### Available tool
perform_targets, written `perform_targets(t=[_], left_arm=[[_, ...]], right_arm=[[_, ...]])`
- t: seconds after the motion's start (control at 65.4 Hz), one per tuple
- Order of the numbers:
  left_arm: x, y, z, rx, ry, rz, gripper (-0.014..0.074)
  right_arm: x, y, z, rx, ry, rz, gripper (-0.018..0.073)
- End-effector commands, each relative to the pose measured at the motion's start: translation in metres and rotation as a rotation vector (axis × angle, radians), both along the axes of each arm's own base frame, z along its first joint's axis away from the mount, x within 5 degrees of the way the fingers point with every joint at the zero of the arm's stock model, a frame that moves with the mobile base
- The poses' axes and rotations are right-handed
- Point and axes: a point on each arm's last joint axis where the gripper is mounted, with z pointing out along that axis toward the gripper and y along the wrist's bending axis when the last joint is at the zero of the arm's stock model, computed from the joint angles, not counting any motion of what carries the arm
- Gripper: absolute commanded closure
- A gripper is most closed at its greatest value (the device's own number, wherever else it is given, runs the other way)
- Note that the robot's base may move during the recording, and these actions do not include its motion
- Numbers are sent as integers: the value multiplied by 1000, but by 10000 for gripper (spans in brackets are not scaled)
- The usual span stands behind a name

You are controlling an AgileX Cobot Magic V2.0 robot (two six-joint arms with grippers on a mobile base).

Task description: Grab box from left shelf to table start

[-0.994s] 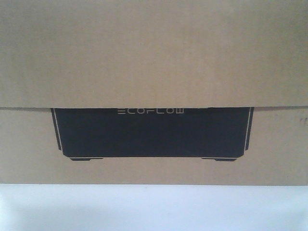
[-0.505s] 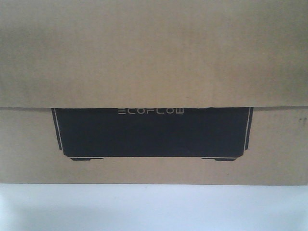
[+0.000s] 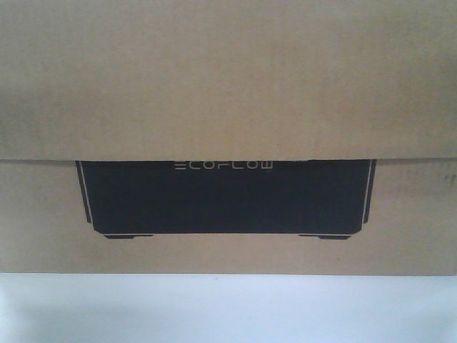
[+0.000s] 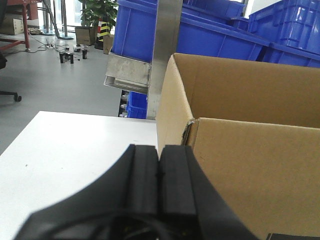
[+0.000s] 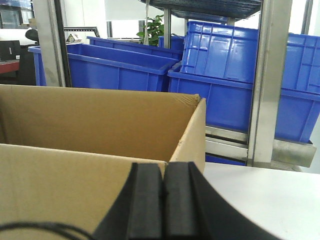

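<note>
The box (image 3: 228,86) stands open-topped on the white table (image 3: 228,307), flanked by the left gripper (image 4: 159,165) and right gripper (image 5: 163,187), both pressed closed and empty. It looks released; a careless retreat could snag its walls.

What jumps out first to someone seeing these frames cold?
The brown cardboard box fills nearly the whole front view, its black ECOFLOW panel centred low, with only a strip of white table under it. In the wrist views the box stands open-topped on the table, the left gripper and right gripper shut, one at each end. Blue plastic bins crowd the metal shelving behind.
</note>
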Motion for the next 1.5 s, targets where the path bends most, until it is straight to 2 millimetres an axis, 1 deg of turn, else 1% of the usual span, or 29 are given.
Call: perform_targets(t=[0.0, 0.336, 0.443, 0.505, 0.581, 0.627, 0.734, 0.841, 0.948, 1.284, 1.407, 1.483], left_arm=[[-2, 0, 17, -13, -110, -6, 692], [-2, 0, 17, -13, -110, -6, 692], [-2, 0, 17, -13, -110, -6, 692], [-2, 0, 17, -13, -110, -6, 692], [-2, 0, 17, -13, -110, -6, 692], [-2, 0, 17, -13, -110, -6, 692], [-2, 0, 17, -13, -110, -6, 692], [-2, 0, 17, -13, -110, -6, 692], [-2, 0, 17, -13, -111, -6, 692], [-1, 0, 17, -13, -111, -6, 692], [-1, 0, 17, -13, -111, -6, 692], [-1, 0, 17, -13, -111, -6, 692]], right_arm=[[-3, 2, 16, -11, -102, 29, 508], [-2, 3, 12, -14, -92, 30, 508], [-1, 3, 6, -16, -77, 29, 508], [0, 3, -2, 8, -54, 32, 508], [0, 2, -18, 42, -3, 18, 508], [-1, 1, -29, 18, 10, -8, 508], [-3, -4, -46, -27, -11, -112, 508], [-1, -9, -63, 32, -19, -211, 508], [2, -10, -79, 50, -68, -247, 508], [2, -10, -77, 33, -67, -250, 508], [2, -11, -78, 74, -56, -249, 508], [2, -11, -78, 67, -56, -253, 508]])
